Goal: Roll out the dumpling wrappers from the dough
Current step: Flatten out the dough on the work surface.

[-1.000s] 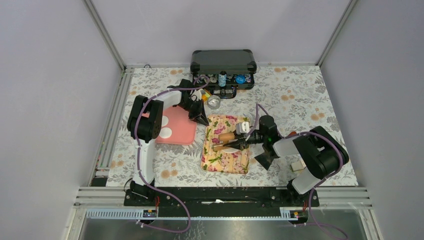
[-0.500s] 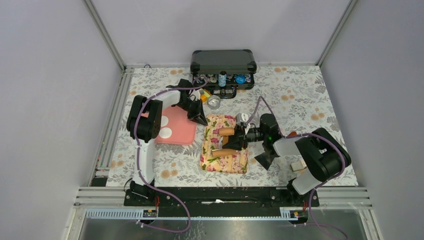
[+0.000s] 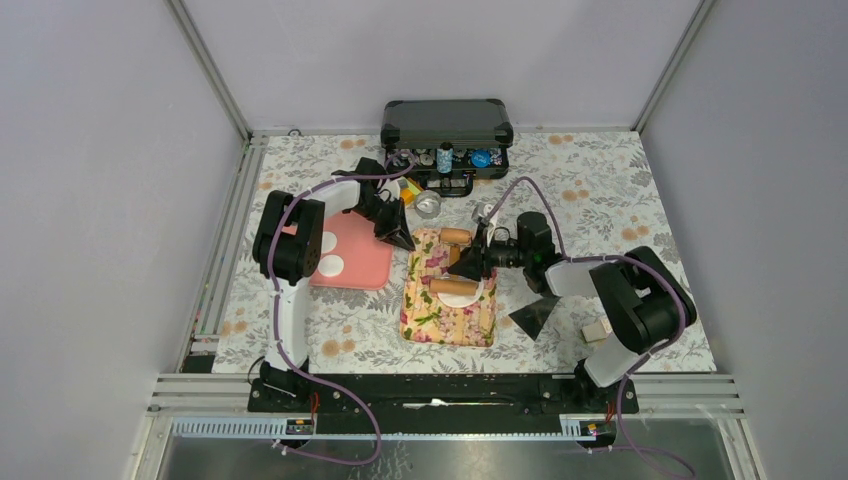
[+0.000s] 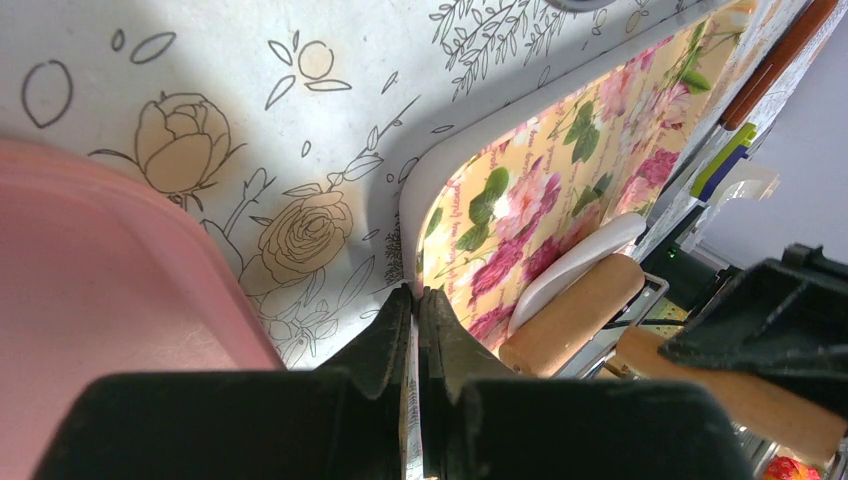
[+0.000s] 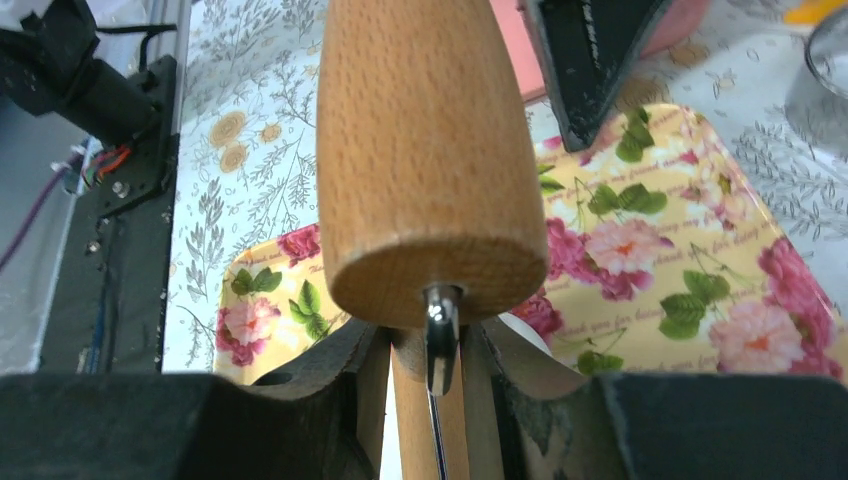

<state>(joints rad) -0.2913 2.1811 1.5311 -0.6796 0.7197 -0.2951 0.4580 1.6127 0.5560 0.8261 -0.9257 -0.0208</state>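
A flat white dumpling wrapper [image 3: 459,297] lies on the floral tray [image 3: 432,318]. The wooden roller [image 3: 451,285] of a two-ended rolling pin rests on its far edge. My right gripper [image 3: 472,262] is shut on the pin's handle [image 5: 417,415], and the roller [image 5: 423,150] fills the right wrist view, with a sliver of the wrapper [image 5: 521,331] behind one finger. My left gripper [image 4: 415,297] is shut on the floral tray's rim [image 4: 425,190] at its far left corner. From there I see the wrapper [image 4: 585,262] and the roller [image 4: 577,314]. Two white round pieces of dough [image 3: 333,266] lie on the pink tray [image 3: 360,262].
An open black case [image 3: 447,125] with small items stands at the back. A round silver tin [image 3: 428,204] sits just in front of it. A black triangular object [image 3: 535,315] and a small white-and-green block [image 3: 597,330] lie right of the floral tray.
My right gripper has swung toward the far side with the rolling pin, drawing the roller across the wrapper, whose near part now shows. The left gripper has stayed on the tray's rim.
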